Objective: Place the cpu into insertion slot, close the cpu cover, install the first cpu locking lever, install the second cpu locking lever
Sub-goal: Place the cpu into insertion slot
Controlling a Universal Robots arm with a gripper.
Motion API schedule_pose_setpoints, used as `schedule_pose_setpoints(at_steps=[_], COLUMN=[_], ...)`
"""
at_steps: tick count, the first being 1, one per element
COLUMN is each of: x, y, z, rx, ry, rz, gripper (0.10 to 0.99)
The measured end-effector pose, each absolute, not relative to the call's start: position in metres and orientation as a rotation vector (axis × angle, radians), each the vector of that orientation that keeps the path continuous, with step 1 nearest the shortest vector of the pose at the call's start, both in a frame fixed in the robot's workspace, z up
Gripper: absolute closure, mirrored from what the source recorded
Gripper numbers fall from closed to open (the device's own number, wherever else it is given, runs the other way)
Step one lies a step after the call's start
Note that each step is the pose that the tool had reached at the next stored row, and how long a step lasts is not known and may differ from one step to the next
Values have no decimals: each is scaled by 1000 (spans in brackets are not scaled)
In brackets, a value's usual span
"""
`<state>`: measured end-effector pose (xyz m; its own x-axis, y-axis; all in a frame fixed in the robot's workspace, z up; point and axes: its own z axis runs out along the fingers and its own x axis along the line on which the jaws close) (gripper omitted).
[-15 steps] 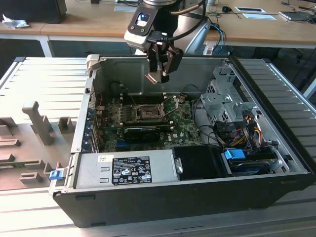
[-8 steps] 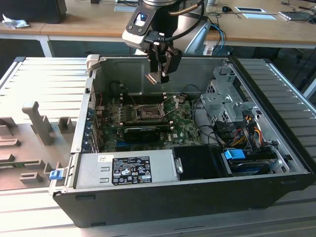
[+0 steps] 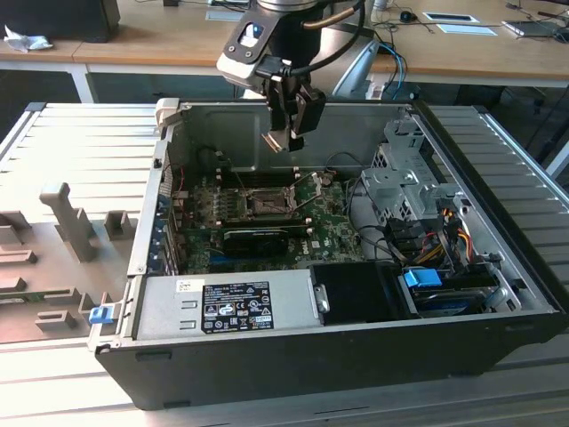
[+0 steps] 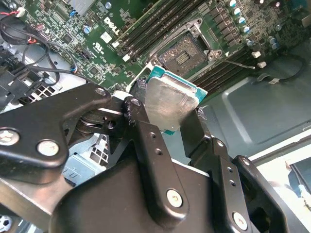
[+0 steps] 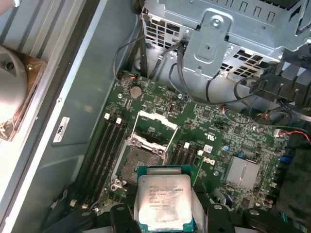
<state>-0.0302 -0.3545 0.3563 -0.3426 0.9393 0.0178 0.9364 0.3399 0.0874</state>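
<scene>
Quick count: one cpu (image 5: 163, 201), one insertion slot (image 5: 143, 158), one cpu cover (image 5: 158, 120), and one gripper (image 4: 170, 114) with two black fingers (image 4: 146, 141).

The open computer case (image 3: 356, 124) has the green motherboard (image 3: 333, 218) lying flat inside it. In the exterior view, a grey power supply (image 3: 231, 302) sits at about 6 o'clock from the socket and a metal drive cage (image 3: 396, 178) at about 3 o'clock.

The slot itself has nothing in it. Its dark contact field is bare in both wrist views. The cover looks flipped up off the socket, though the angle makes that a bit hard to call.

The gripper's fingers are closed in just to the chip's width and pinch the cpu by two opposite edges, with the silvery face in plain sight between them. In the exterior view the gripper hangs at roughly 12 o'clock from the slot, up near the case's rim. The chip is well clear of the board and touches nothing but the fingers.
</scene>
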Motion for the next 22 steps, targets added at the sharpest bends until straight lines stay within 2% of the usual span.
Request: schedule_pose_setpoints(at_steps=[22], x=[-30], y=[-354], z=[353], rx=[1968], ry=[2391], rz=[121], gripper=[561])
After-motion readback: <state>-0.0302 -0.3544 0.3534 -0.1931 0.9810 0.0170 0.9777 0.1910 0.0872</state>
